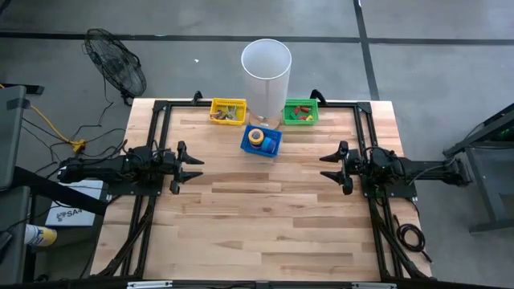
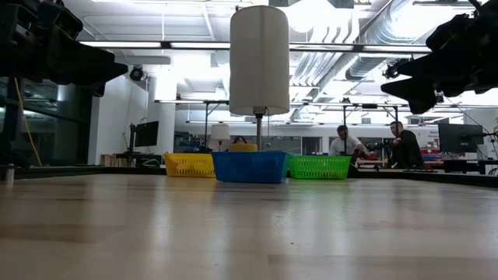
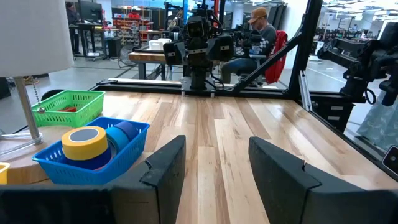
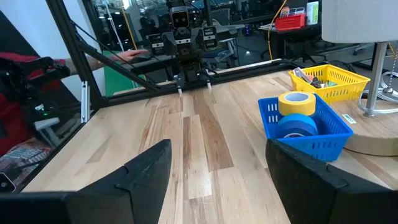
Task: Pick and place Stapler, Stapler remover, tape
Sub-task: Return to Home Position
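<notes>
Three small baskets stand near the table's far edge. The blue basket (image 1: 261, 140) holds a yellow tape roll (image 3: 84, 143) and a blue tape roll (image 4: 297, 125). The yellow basket (image 1: 228, 111) and the green basket (image 1: 300, 111) hold small items that I cannot name. My left gripper (image 1: 195, 168) hovers open at the table's left side. My right gripper (image 1: 328, 167) hovers open at the right side. Both point toward the table's middle and touch nothing.
A white lamp with a tall cylindrical shade (image 1: 266, 68) stands between the baskets on a round wooden base (image 4: 379, 138). A black frame (image 1: 157, 120) runs along the table's edges. Bare wood (image 1: 265, 217) spans the middle and near side. People sit in the room beyond.
</notes>
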### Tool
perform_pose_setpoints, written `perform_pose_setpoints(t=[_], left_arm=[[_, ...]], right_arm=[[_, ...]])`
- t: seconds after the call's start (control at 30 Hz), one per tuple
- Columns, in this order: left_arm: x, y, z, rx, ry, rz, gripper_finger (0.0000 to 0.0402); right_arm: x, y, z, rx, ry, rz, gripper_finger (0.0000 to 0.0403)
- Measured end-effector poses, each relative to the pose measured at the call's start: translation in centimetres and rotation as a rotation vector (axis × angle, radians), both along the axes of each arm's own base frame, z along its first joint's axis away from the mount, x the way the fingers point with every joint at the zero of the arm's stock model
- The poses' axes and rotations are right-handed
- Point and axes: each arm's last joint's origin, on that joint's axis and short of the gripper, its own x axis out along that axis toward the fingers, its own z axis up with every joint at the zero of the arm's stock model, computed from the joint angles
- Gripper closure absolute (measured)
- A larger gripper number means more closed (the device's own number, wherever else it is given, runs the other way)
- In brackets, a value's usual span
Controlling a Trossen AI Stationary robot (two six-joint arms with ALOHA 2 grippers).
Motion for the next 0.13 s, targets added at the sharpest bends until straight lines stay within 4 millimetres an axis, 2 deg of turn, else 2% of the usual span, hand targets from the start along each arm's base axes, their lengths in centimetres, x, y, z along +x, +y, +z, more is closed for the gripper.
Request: perform_pose_setpoints(t=[0.13], left_arm=[[0.0,0.0,0.0,0.0,0.0,0.0,0.0227]], right_arm=[[0.0,0.0,0.0,0.0,0.0,0.0,0.0151]])
